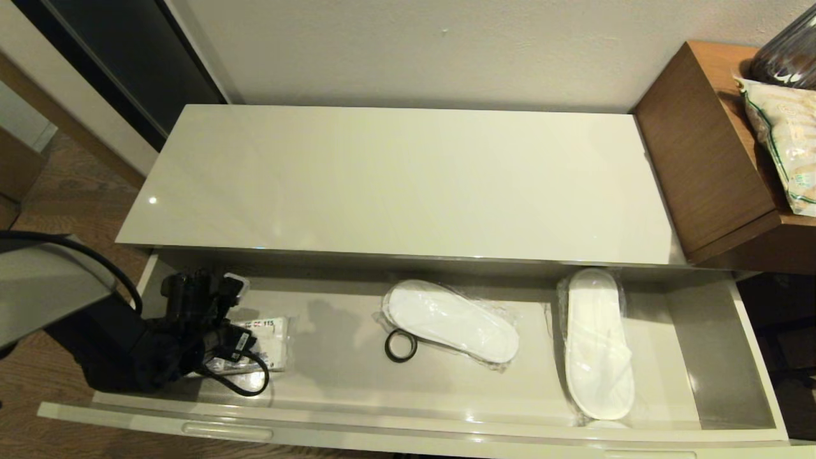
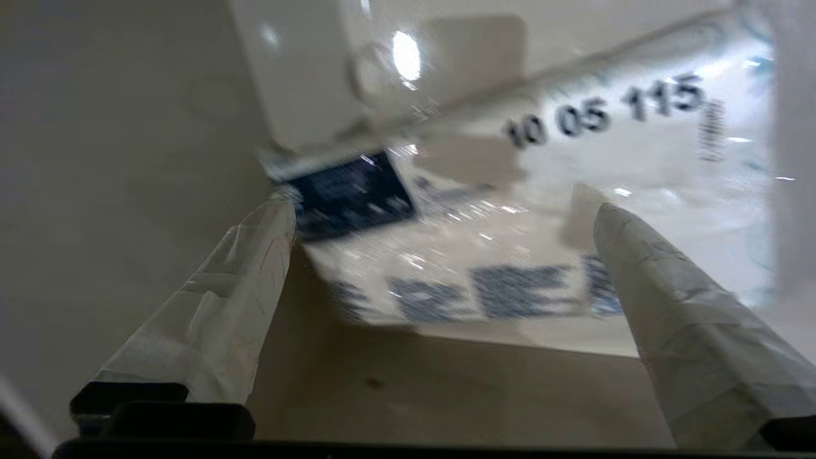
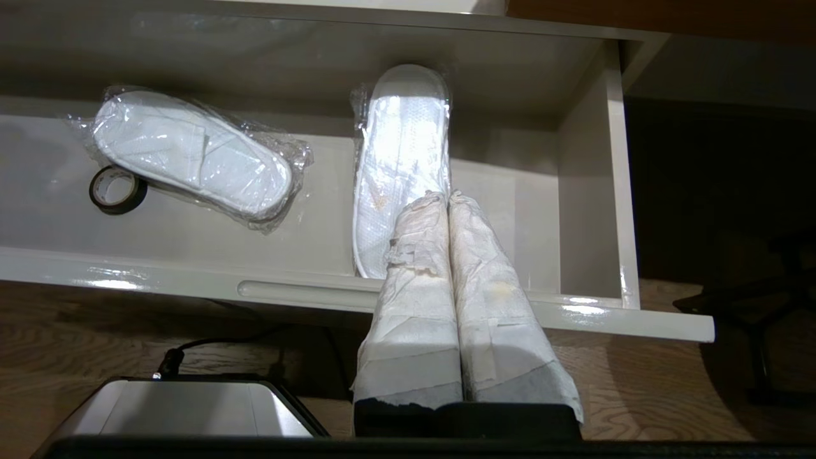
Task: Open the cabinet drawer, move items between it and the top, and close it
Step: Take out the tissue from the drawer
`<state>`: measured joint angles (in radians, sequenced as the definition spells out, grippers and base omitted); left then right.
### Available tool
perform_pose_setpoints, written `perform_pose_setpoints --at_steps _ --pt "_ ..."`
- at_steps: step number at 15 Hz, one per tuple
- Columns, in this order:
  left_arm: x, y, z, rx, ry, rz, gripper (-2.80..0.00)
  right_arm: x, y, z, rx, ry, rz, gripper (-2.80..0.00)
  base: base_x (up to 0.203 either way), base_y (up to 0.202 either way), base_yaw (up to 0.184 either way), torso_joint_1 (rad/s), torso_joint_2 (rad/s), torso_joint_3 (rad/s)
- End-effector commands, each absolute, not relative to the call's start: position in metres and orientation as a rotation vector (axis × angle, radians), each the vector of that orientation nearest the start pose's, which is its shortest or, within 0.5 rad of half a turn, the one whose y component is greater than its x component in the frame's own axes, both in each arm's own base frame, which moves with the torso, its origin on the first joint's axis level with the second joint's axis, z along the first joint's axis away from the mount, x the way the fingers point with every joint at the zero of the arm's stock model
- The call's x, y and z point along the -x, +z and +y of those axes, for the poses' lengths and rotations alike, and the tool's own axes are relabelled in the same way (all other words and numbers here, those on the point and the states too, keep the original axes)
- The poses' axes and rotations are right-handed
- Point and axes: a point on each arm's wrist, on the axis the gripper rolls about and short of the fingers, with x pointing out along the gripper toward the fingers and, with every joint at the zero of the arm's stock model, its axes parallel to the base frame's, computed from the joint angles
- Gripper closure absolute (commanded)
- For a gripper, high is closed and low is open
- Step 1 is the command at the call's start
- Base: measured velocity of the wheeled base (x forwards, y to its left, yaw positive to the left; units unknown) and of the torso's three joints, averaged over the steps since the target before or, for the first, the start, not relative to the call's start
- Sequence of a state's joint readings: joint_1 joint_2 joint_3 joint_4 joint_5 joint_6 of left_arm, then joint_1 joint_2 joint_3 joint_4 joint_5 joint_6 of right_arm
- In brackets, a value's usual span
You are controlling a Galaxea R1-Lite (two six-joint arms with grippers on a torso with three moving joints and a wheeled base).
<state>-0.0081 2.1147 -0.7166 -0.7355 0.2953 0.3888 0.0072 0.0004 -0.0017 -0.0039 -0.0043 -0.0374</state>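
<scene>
The cabinet drawer [image 1: 338, 376] is pulled out below the glossy cream top [image 1: 395, 185], which is bare. The white tissue pack [image 1: 271, 341] with blue patches and the digits "10 05 115" lies on the drawer floor at its left end. My left gripper [image 1: 245, 336] is down inside the drawer over the pack. In the left wrist view it [image 2: 441, 209] is open, its taped fingers [image 2: 242, 274] on either side of the near end of the pack [image 2: 542, 210]. My right gripper [image 3: 448, 197] is shut on nothing in front of the drawer's right part, out of the head view.
Two wrapped white slippers [image 1: 452, 322] [image 1: 596, 344] and a black tape roll [image 1: 401, 345] lie in the drawer's middle and right. A slim handle [image 1: 226, 431] sits on the front panel. The taller brown wooden unit [image 1: 701, 146] with bagged goods stands on the right.
</scene>
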Motion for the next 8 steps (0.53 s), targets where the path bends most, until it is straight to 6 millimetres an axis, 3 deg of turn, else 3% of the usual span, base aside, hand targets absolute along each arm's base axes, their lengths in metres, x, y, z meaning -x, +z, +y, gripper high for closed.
perform_pose_setpoints --at_steps 1,5,8 --pt "-0.3420 0.0393 0.0060 -0.521 0.148 0.688 -2.80 0.0230 0.0763 -0.0003 0.038 0.003 -0.008 0.00 0.000 0.000 0.000 0.000 0.00 0.000" --pt "-0.3479 0.0466 0.0071 -0.635 0.161 0.672 -2.80 0.0230 0.0763 -0.0003 0.038 0.003 -0.008 0.00 0.000 0.000 0.000 0.000 0.00 0.000" --pt "-0.3451 0.0394 0.0060 -0.638 0.151 0.698 -2.80 0.0231 0.0767 -0.0003 0.038 0.003 -0.009 0.00 0.000 0.000 0.000 0.000 0.00 0.000"
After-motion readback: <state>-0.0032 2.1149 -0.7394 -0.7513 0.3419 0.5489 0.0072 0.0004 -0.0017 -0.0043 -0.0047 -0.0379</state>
